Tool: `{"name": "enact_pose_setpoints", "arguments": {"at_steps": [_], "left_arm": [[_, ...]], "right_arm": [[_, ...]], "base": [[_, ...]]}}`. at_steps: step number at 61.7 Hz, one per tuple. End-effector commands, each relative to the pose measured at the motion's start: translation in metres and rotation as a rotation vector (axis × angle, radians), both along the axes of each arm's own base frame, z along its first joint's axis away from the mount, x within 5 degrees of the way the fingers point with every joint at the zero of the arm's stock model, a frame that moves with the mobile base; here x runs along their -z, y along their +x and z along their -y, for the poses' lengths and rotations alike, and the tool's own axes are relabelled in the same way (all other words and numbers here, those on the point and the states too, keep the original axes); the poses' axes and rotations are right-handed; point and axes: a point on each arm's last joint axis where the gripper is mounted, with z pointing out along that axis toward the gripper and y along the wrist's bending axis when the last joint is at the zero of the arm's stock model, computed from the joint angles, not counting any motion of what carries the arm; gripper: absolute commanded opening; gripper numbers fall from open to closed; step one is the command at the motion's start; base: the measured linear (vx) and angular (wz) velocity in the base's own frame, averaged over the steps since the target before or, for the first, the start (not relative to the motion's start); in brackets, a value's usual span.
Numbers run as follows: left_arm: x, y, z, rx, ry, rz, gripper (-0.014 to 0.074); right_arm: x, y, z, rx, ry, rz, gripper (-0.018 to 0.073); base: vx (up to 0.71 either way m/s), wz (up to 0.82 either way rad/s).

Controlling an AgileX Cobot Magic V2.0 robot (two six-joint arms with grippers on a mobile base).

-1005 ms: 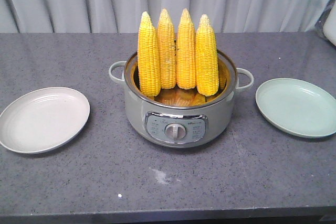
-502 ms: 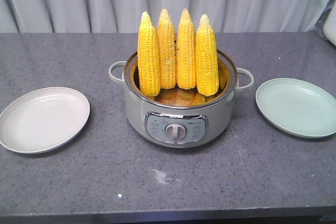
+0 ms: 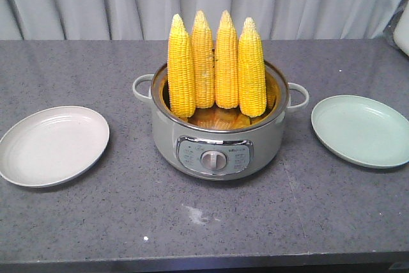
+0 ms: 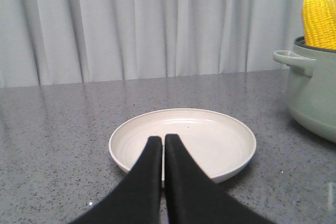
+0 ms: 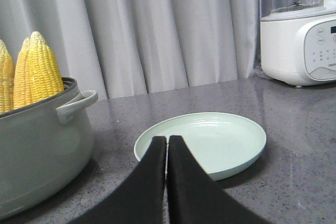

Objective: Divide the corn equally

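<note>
Four corn cobs (image 3: 225, 62) stand upright in pot (image 3: 167, 139), tips up. Wrist views alone show left gripper (image 4: 163, 138), right gripper (image 5: 167, 139) — fingers closed together, empty.

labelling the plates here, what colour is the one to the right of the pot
Pale mint green. The plate shows best in the front-facing view.

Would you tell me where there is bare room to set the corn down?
Bare: the round cream plate left of the grey-green electric pot, the round pale-green plate right of it, and the grey speckled countertop before it. Crowded: the pot, packed with four upright yellow corn cobs.
</note>
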Motion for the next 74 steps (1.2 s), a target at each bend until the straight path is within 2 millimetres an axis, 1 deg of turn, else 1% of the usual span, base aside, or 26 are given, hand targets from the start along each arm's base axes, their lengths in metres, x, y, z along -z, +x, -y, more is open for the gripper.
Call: {"name": "enact_pose_setpoints", "arguments": {"at_steps": [1, 7, 11, 14, 18, 23, 27, 31, 36, 49, 52, 57, 60, 62, 70, 74], "left_arm": [[-0.007, -0.002, -0.001, -0.007, -0.016, 0.090, -0.0006], [-0.008, -0.002, -0.001, -0.008, -0.028, 0.106, -0.0006], [-0.012, -0.003, -0.001, -0.002, -0.108, 0.118, -0.0006], [-0.013, -0.003, -0.002, 0.005, -0.226, 0.132, -0.0006], [-0.014, -0.003, -0.003, 0.017, -0.402, 0.145, -0.0006], [-0.016, -0.004, -0.006, 0.040, -0.731, 0.165, -0.0006], [-0.016, -0.004, -0.007, 0.052, -0.909, 0.163, -0.0006], [-0.015, -0.003, -0.007, 0.059, -1.010, 0.162, -0.0006], [-0.015, -0.003, -0.007, 0.059, -1.016, 0.162, -0.0006], [-0.014, -0.003, -0.006, 0.061, -1.029, 0.140, -0.0006], [-0.014, -0.003, -0.007, 0.064, -1.086, 0.137, -0.0006], [-0.015, -0.003, -0.008, 0.082, -1.271, 0.141, -0.0006], [-0.019, -0.004, -0.007, 0.097, -1.345, 0.137, -0.0006], [-0.023, -0.005, -0.006, 0.108, -1.352, 0.137, -0.0006], [-0.048, -0.011, -0.005, 0.162, -1.321, 0.177, -0.0006], [-0.065, -0.017, -0.004, 0.186, -1.239, 0.225, -0.0006]], "right_arm": [[-0.004, -0.001, 0.001, 0.014, 0.035, 0.069, -0.0004], [-0.004, -0.001, 0.002, 0.007, 0.150, 0.075, -0.0004], [-0.004, -0.001, 0.002, -0.003, 0.299, 0.084, -0.0004], [-0.004, -0.001, 0.003, -0.011, 0.440, 0.090, -0.0004], [-0.004, -0.001, 0.003, -0.019, 0.582, 0.097, -0.0004], [-0.003, -0.001, 0.004, -0.023, 0.693, 0.102, -0.0004], [-0.003, -0.001, 0.004, -0.026, 0.752, 0.104, -0.0004], [-0.003, -0.001, 0.005, -0.025, 0.808, 0.114, -0.0004], [-0.003, -0.001, 0.005, -0.026, 0.855, 0.115, -0.0004], [-0.003, -0.001, 0.005, -0.026, 0.858, 0.116, -0.0004], [-0.003, -0.001, 0.005, -0.026, 0.858, 0.117, -0.0004], [-0.007, -0.002, 0.005, -0.034, 0.853, 0.123, -0.0004], [-0.014, -0.003, 0.005, -0.042, 0.829, 0.138, -0.0004], [-0.020, -0.004, 0.004, -0.049, 0.806, 0.150, -0.0004], [-0.049, -0.011, 0.001, -0.075, 0.587, 0.182, -0.0004], [-0.063, -0.014, -0.003, -0.094, 0.463, 0.156, -0.0004]], "base": [[0.00, 0.00], [0.00, 0.00], [0.00, 0.00], [0.00, 0.00], [0.00, 0.00], [0.00, 0.00], [0.00, 0.00], [0.00, 0.00], [0.00, 0.00], [0.00, 0.00], [0.00, 0.00], [0.00, 0.00], [0.00, 0.00], [0.00, 0.00], [0.00, 0.00], [0.00, 0.00]]}}
